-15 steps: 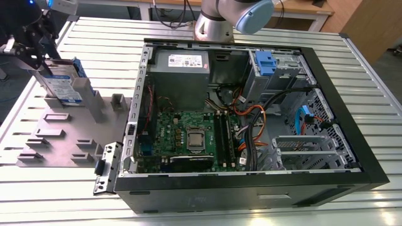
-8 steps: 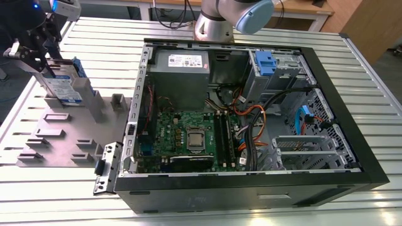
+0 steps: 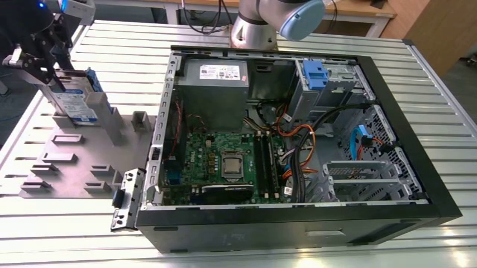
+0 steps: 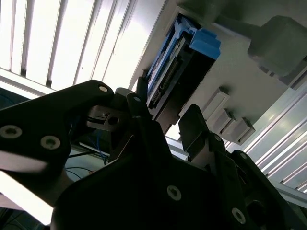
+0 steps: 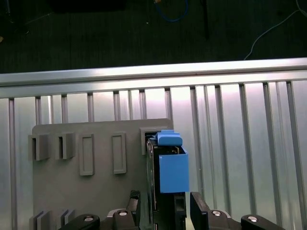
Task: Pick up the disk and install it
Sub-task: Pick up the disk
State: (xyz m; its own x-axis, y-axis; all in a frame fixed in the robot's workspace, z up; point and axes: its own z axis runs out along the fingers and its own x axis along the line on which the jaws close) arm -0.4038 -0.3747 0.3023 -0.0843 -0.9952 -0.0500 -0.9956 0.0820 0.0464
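Straddling the upright disk (image 5: 171, 172), claw (image 5: 166, 197) spread apart, slim gaps either side. Slotted in the grey fixture plate (image 5: 100, 191) by the tabletop (image 5: 240, 143) edge, exterior view's left. Can't make out its lower end behind the claw.

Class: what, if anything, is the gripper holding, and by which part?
Apparently nothing: the gripper has its jaws either side of the upright disk, near its top end, with gaps showing. The disk stands in the fixture.
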